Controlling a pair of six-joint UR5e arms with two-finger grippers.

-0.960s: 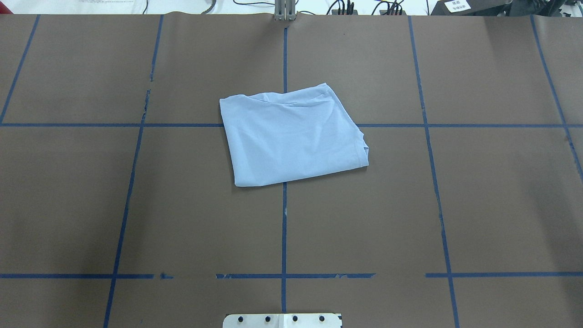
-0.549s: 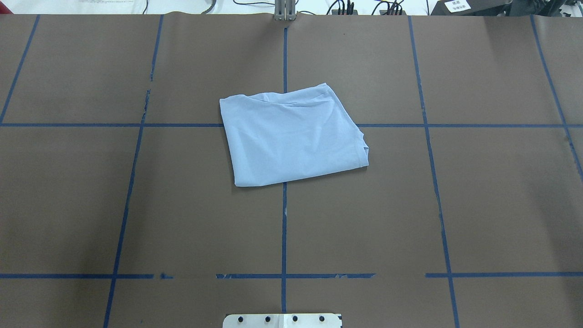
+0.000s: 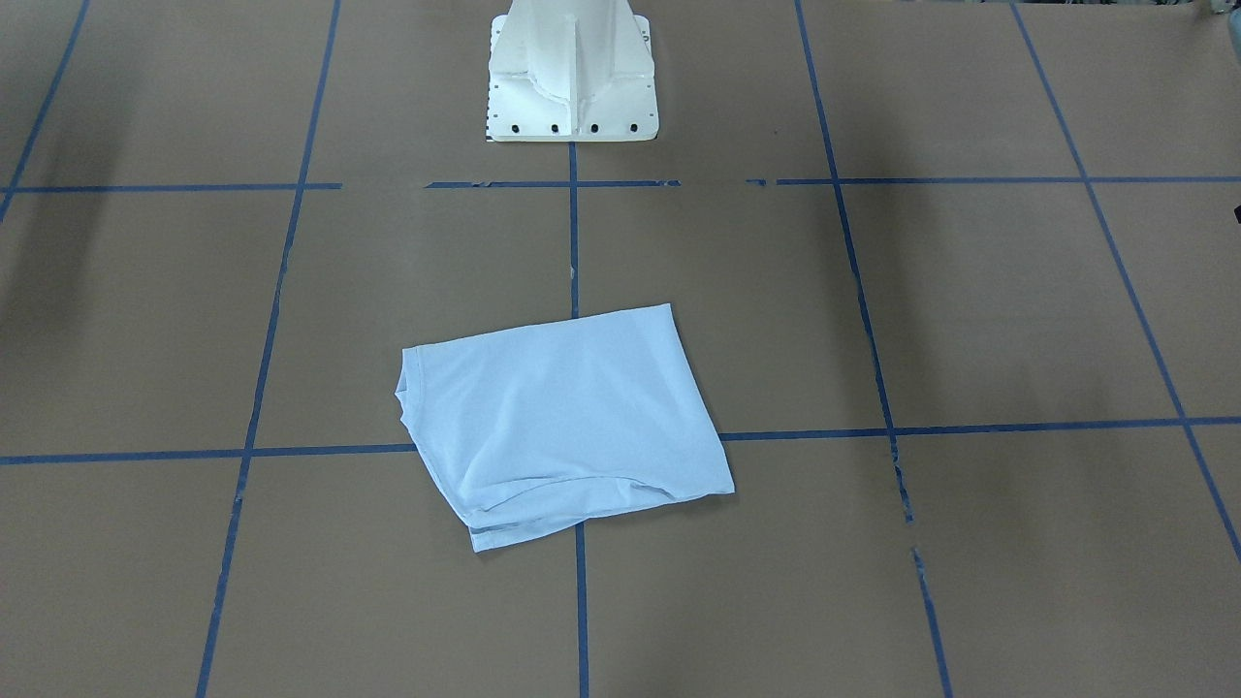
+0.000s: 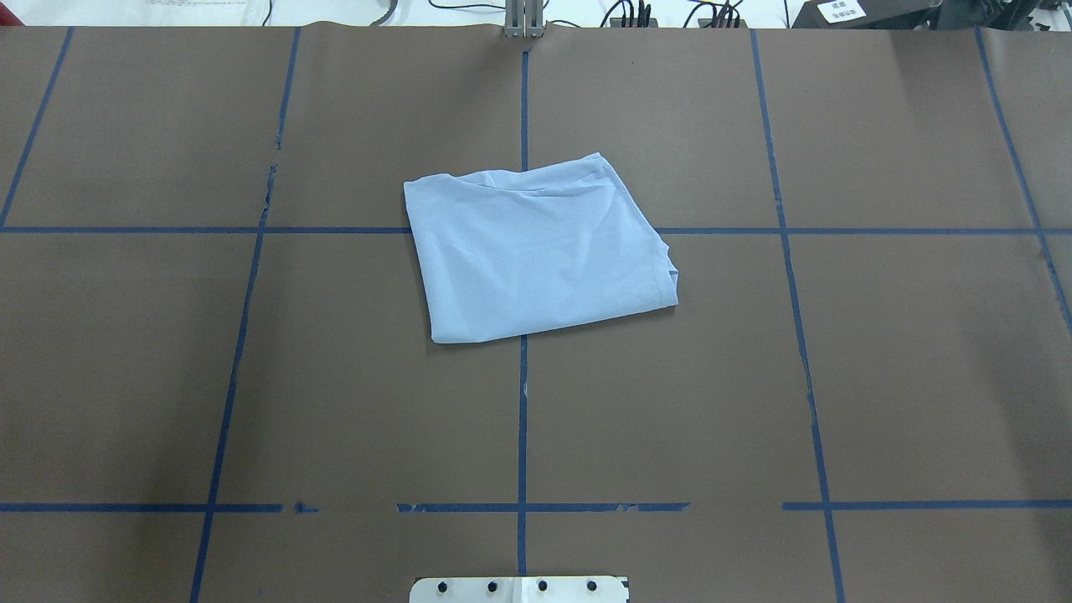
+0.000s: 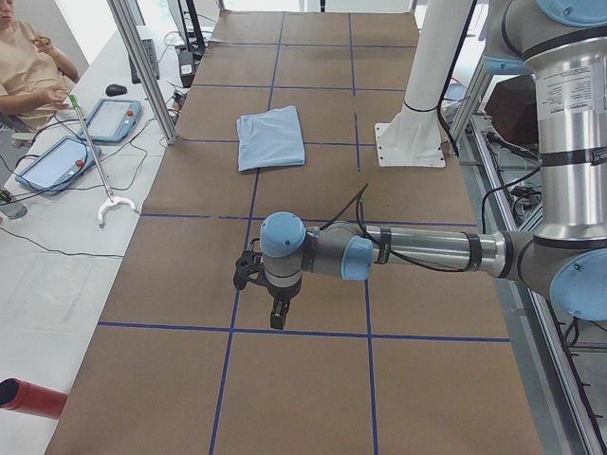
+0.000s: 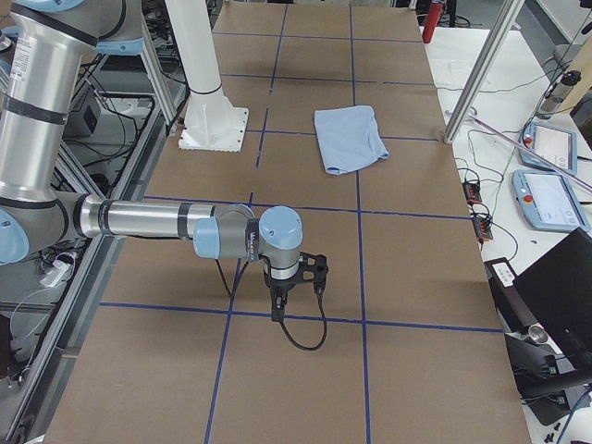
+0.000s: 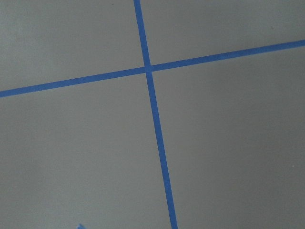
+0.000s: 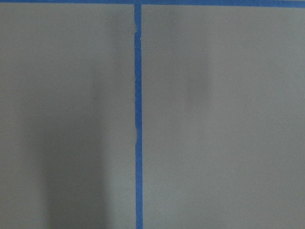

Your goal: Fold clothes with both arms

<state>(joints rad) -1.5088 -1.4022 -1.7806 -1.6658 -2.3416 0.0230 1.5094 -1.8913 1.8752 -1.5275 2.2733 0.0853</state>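
Probably finished: folded T-shirt (image 4: 536,251) flat, straight ahead of pedestal base (image 3: 572,87). Left gripper (image 5: 275,320) and right gripper (image 6: 277,313) hanging well out to either side of that base, apart from cloth, likely sparing the folds. Cannot tell whether wide or narrow.

We see a pale light-blue T-shirt (image 4: 540,251) folded into a rough, slightly skewed rectangle. It lies flat near the middle of the brown table (image 4: 904,377) and covers a crossing of the blue tape lines (image 4: 522,419). A hemmed edge shows at its right corner. A white base plate (image 4: 519,590) sits at the near edge, and black cables (image 4: 636,12) lie beyond the far one.
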